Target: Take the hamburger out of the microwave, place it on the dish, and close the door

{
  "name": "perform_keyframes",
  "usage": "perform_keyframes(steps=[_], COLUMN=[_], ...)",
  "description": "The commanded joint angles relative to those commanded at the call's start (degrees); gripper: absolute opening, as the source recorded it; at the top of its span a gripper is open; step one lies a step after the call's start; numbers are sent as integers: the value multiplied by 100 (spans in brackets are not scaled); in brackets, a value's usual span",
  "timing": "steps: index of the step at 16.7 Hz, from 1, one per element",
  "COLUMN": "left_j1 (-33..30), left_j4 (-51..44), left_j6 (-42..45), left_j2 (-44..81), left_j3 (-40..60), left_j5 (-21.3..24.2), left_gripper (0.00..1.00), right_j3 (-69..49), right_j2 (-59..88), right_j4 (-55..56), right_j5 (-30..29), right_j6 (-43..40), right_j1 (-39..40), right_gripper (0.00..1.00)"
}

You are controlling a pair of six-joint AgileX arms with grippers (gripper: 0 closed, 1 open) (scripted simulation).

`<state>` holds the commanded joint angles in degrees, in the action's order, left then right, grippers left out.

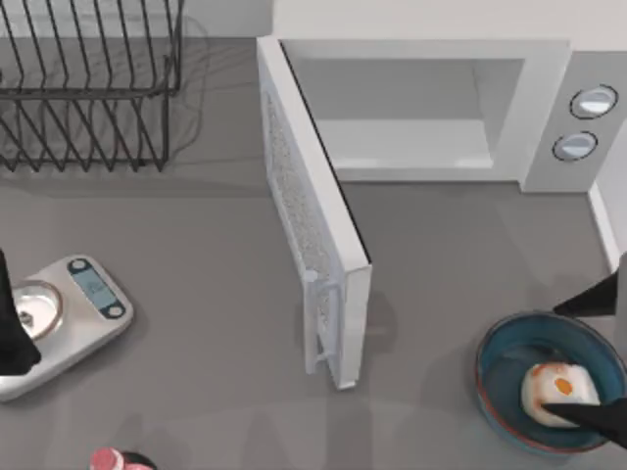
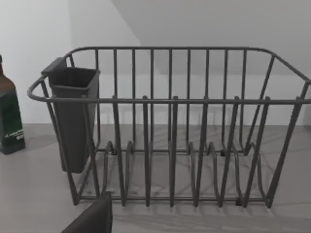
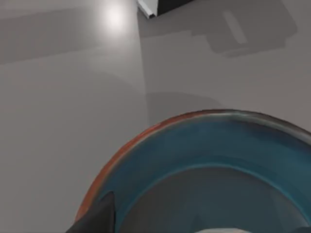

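Observation:
The hamburger, a cream-white lump with an orange blotch, lies inside the teal-blue dish at the front right. My right gripper hovers over the dish, open, one dark finger past the far rim and the other touching the hamburger's near side. In the right wrist view the dish rim curves close below a fingertip. The white microwave stands at the back with its cavity bare. Its door is swung wide open toward the front. My left gripper is parked at the left edge, open.
A wire dish rack stands at the back left, also facing the left wrist camera with a dark bottle beside it. A kitchen scale sits by the left arm. A pink-capped object is at the front edge.

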<state>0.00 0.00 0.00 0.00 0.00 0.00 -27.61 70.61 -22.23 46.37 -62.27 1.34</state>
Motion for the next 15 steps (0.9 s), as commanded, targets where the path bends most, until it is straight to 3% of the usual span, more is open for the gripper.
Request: perform_keyframes(steps=[9,12,15], left_j1=[0,0,0], left_j4=[0,0,0], left_j6=[0,0,0], left_j2=[0,0,0], left_j3=[0,0,0], left_j5=[0,0,0], left_gripper=[100,100,100], right_j3=[2120,2552,2748], right_j2=[-5568,-6570,-7027], right_j4=[1697,2052,2212], right_j5=[-3327,-4177,-4603], right_j6=[4711,5724,6191], right_j1=[-133,-141,-135], right_gripper=[100,100,100])
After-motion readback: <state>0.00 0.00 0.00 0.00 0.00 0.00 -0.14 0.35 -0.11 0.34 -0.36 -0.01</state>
